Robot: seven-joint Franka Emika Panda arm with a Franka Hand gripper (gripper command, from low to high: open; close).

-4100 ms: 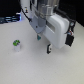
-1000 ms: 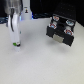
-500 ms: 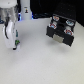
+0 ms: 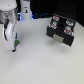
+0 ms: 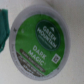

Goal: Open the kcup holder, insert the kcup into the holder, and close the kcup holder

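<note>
The kcup (image 5: 42,42) fills the wrist view, its green foil top facing the camera. In the exterior view the kcup (image 4: 17,46) is a small green-and-white spot on the table at the left. My gripper (image 4: 15,46) is down at it. One teal finger (image 5: 4,27) stands right against the cup's rim; the other finger is out of view, so I cannot tell whether the jaws are closed on the cup. The black kcup holder (image 4: 61,31) sits at the exterior view's right, with pods showing in its round slots.
The white arm (image 4: 8,27) stands over the table's left part. Dark objects (image 4: 26,9) sit along the back edge. A stretch of white tabletop (image 4: 40,62) lies between the kcup and the holder.
Since 4.1 s ago the arm has moved from the holder over to the kcup at the left. Over the last second it has stayed at the kcup with little visible shift.
</note>
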